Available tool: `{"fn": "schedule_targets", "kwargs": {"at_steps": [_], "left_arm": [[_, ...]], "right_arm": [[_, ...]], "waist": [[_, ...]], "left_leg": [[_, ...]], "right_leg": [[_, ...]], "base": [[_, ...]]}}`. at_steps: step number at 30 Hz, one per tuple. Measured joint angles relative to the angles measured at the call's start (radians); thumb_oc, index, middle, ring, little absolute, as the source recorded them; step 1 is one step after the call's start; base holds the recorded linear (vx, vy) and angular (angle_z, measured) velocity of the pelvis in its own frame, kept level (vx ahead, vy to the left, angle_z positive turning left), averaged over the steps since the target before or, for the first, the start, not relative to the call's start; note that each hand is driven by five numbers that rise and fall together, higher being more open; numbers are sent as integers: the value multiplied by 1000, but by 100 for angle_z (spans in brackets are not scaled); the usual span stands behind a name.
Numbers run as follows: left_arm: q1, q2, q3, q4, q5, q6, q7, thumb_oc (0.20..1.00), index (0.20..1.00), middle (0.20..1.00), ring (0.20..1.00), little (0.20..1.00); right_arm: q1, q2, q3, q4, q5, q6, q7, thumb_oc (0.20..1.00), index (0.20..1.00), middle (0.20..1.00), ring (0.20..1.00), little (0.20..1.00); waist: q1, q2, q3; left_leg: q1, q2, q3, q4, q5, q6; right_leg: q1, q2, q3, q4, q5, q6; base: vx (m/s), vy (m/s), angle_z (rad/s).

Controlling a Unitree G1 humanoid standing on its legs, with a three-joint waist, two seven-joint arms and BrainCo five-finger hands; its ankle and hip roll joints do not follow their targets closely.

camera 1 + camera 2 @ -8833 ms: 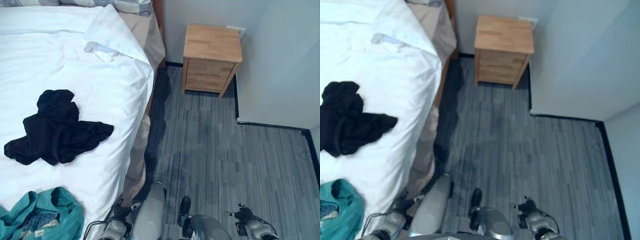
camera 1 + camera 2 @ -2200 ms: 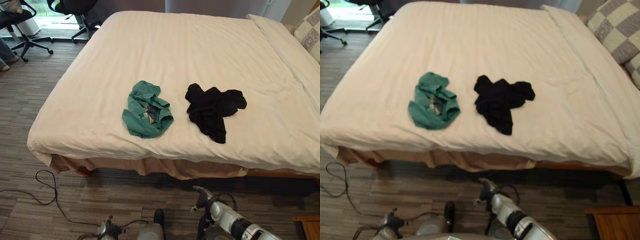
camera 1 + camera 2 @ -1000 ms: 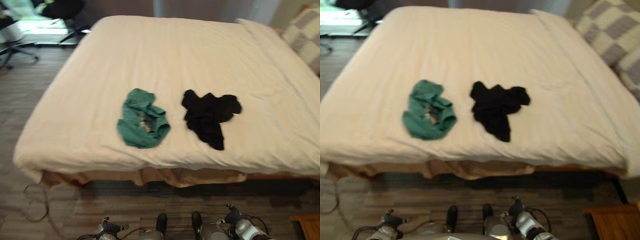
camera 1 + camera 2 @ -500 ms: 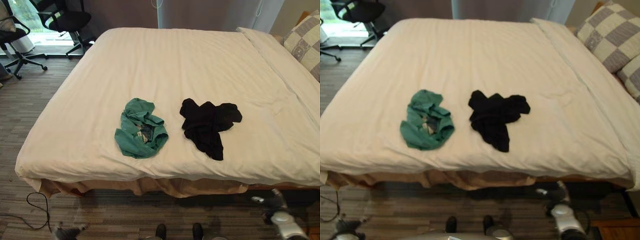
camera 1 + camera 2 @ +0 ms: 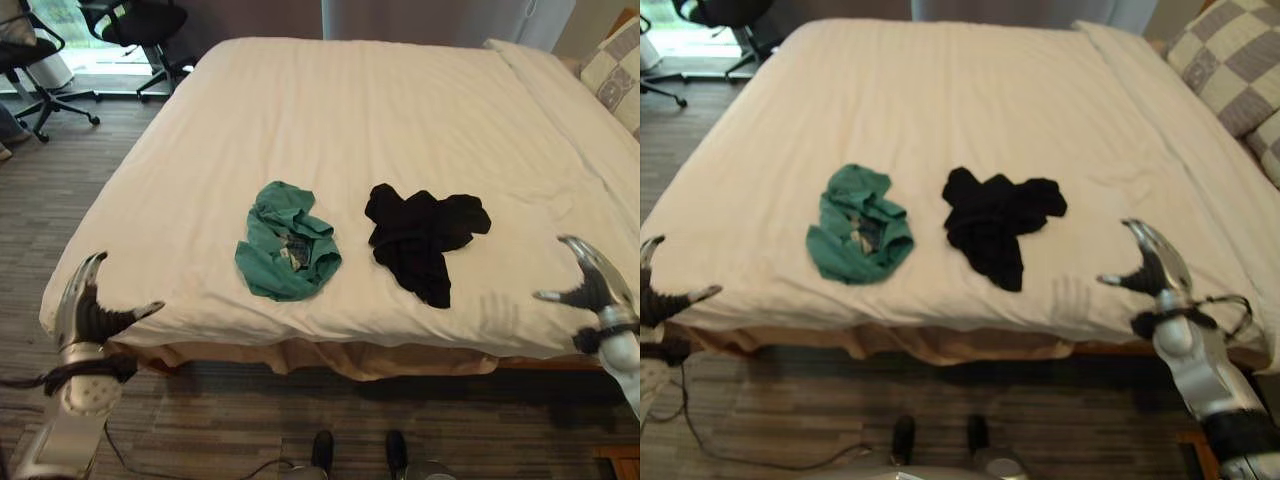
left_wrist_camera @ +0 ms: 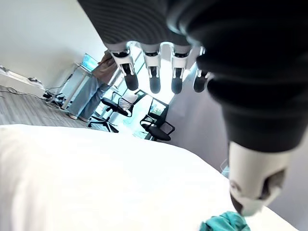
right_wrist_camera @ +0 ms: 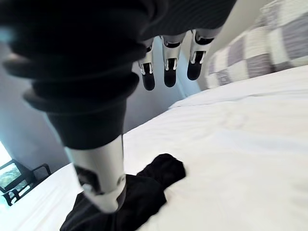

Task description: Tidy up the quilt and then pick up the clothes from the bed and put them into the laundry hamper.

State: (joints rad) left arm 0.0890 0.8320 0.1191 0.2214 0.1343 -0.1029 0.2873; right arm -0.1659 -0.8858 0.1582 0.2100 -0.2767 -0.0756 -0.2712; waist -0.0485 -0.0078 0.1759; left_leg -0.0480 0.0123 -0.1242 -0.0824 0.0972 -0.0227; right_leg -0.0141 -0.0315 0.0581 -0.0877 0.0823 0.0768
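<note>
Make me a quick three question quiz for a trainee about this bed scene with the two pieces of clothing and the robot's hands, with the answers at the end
1. True or false: the black garment lies nearer the robot's right hand than the green garment does.
2. Multiple choice: the left hand is A) curled round the green garment, B) open and holding nothing, near the quilt's corner, C) pressed flat on the pillow.
3. Fill in: beyond the far left corner of the bed stand office ____.

Key
1. True.
2. B. Its fingers are spread and empty, like the right hand's.
3. Chairs.
</note>
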Motion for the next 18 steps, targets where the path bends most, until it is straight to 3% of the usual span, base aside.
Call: {"fn": "schedule_targets", "kwargs": {"at_steps": [2, 6, 15, 18], "left_arm": [[-153, 45, -98, 36, 44, 7, 16, 1000, 1000, 1000, 1000, 1000], [-421, 45, -231, 105, 99, 57, 41, 1000, 1000, 1000, 1000, 1000], [-593, 117, -241, 185, 155, 127, 80, 1000, 1000, 1000, 1000, 1000], [-696, 124, -307, 248, 156, 137, 98, 1000, 1000, 1000, 1000, 1000]], "right_arm": [[-168, 3, 98, -6, -3, -13, 11, 1000, 1000, 1000, 1000, 1000], [-332, 13, 205, -16, -8, -16, 9, 1000, 1000, 1000, 1000, 1000], [-317, 36, 202, -10, -28, -6, 4, 1000, 1000, 1000, 1000, 1000], [-319, 75, 202, -5, -27, -5, 1, 1000, 1000, 1000, 1000, 1000]], "waist": [[5, 4, 57], [19, 7, 152], [-34, -19, 267], [-55, -19, 284]], "left_leg": [[-41, 1, 2, 0, 17, -13], [-112, 4, 9, 0, 40, -23], [-167, 16, 45, 0, 49, -18], [-183, 20, 79, 1, 49, -17]], "right_leg": [[-43, 1, 0, 0, 20, 3], [-119, 3, 1, 1, 48, 4], [-187, 14, 15, 6, 60, -2], [-213, 18, 37, 6, 65, -7]], "base": [[-131, -12, -4], [-95, -13, -5], [-41, -15, -10], [-56, -19, -25]]}}
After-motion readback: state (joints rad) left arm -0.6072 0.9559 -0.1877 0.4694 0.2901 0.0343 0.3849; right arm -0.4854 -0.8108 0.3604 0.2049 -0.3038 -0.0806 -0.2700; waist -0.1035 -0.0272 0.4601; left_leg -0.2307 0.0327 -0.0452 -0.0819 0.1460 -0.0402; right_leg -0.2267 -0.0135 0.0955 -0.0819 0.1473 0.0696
